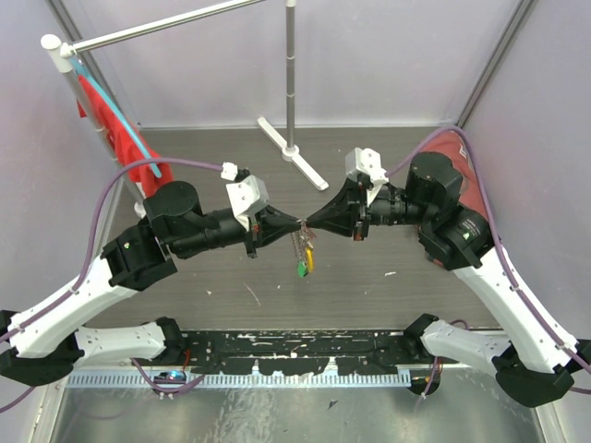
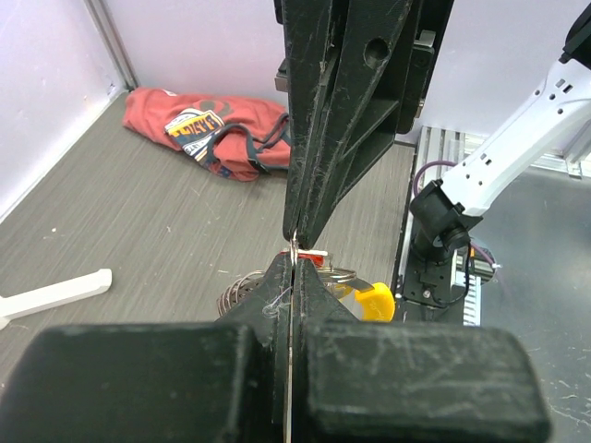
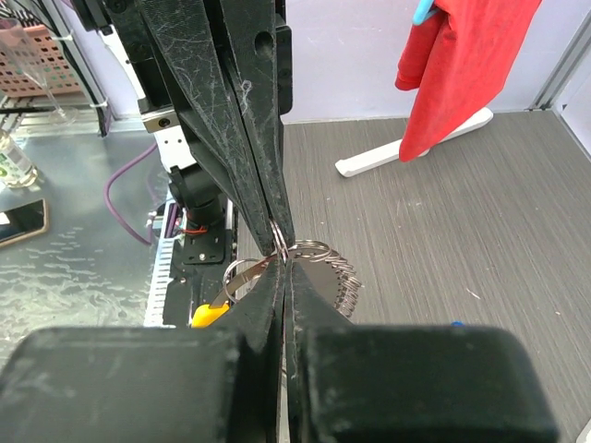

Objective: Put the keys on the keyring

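My left gripper (image 1: pixel 297 224) and right gripper (image 1: pixel 308 224) meet tip to tip above the middle of the table, both shut on the keyring (image 1: pixel 303 242), which hangs between them. Its yellow tag (image 1: pixel 309 258) and green tag (image 1: pixel 301 269) dangle below. In the left wrist view my left gripper (image 2: pixel 294 269) pinches a thin silver ring edge-on. A red key head (image 2: pixel 316 251), coiled silver loops (image 2: pixel 236 295) and the yellow tag (image 2: pixel 375 300) sit just behind it. In the right wrist view my right gripper (image 3: pixel 284 266) clamps the ring beside the silver loops (image 3: pixel 325 256). A small blue bit (image 3: pixel 455 324) peeks past my finger.
A white stand with an upright pole (image 1: pixel 292 148) is at the back centre. A red cloth (image 1: pixel 115 129) hangs from a rack at the back left. A red printed garment (image 2: pixel 208 129) lies on the table behind the right arm. A black rail (image 1: pixel 295 351) runs along the near edge.
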You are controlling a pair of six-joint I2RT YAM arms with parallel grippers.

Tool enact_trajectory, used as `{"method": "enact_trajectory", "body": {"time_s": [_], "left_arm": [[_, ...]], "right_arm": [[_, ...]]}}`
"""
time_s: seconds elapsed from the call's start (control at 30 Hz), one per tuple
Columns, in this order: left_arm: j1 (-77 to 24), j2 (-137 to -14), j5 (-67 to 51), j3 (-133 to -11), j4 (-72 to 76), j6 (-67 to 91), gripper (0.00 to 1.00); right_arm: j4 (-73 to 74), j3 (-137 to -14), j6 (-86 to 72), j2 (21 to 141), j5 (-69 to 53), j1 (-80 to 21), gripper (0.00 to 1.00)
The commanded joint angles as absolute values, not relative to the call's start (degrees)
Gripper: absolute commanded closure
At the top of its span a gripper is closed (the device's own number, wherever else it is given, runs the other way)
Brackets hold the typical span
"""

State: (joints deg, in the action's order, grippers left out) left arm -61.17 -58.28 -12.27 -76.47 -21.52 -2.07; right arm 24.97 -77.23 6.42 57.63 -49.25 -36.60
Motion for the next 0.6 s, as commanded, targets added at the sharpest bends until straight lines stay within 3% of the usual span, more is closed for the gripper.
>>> {"method": "enact_trajectory", "body": {"time_s": [0.0,0.57], "left_arm": [[-61.22,-56.96,-11.74,-76.53,-19.7,-2.8,1.0],[-61.17,-56.51,-11.6,-76.21,-20.3,-3.38,1.0]], "right_arm": [[28.8,-80.88,8.66,58.58,-47.21,-36.63,0.99],[34.59,-85.19,10.41,59.68,-45.23,-36.59,0.99]]}}
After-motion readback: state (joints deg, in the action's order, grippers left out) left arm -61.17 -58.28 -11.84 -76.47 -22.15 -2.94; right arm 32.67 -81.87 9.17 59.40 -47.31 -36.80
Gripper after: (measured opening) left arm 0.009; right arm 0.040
